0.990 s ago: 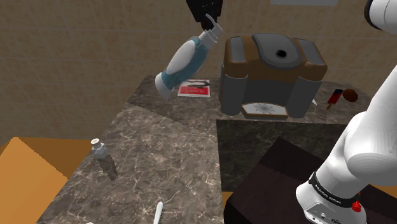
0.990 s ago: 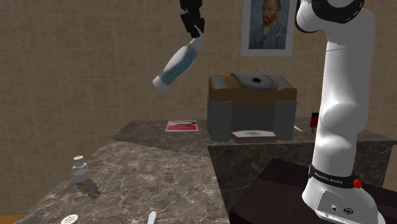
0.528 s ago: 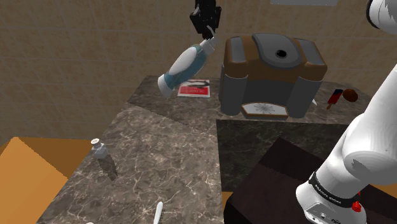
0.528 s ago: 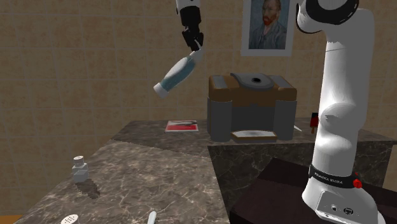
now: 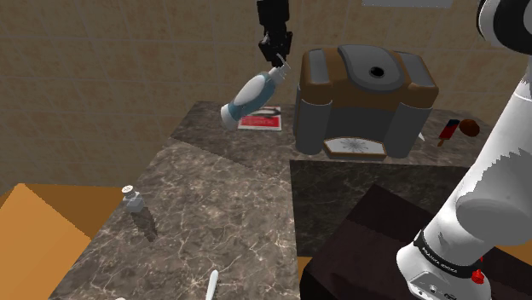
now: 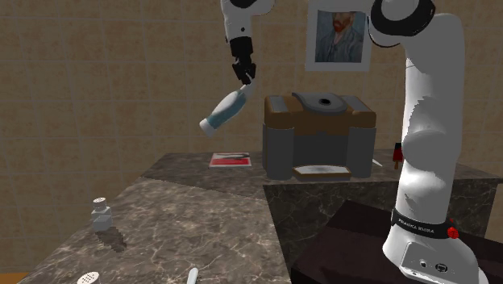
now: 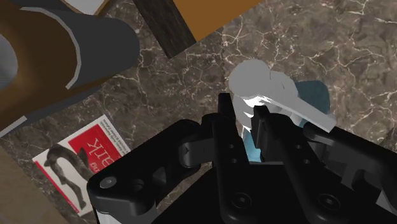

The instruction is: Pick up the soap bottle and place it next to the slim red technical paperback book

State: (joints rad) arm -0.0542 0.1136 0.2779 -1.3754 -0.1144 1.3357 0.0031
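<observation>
My black gripper (image 5: 274, 60) (image 6: 245, 77) hangs high above the far counter, shut on the pump neck of the soap bottle (image 5: 249, 96) (image 6: 223, 110). The blue and white bottle with a white base dangles tilted, base down toward the shoulder view's left. In the wrist view the fingers (image 7: 224, 121) clasp the bottle's neck (image 7: 251, 114), and its white and blue body (image 7: 299, 95) extends beyond them. The slim red book (image 5: 260, 118) (image 6: 230, 160) (image 7: 73, 162) lies flat on the dark marble counter (image 5: 213, 213), just beneath and behind the bottle.
A brown and grey machine (image 5: 365, 98) (image 6: 318, 133) stands right of the book. A small shaker (image 5: 134, 201) (image 6: 101, 215) sits near the counter's left edge. A white utensil (image 5: 211, 284) lies at the front. A portrait (image 6: 338, 36) hangs on the wall.
The gripper carried the bottle away from the camera toward the back wall and slightly lower. The bottle now hangs closer over the red book.
</observation>
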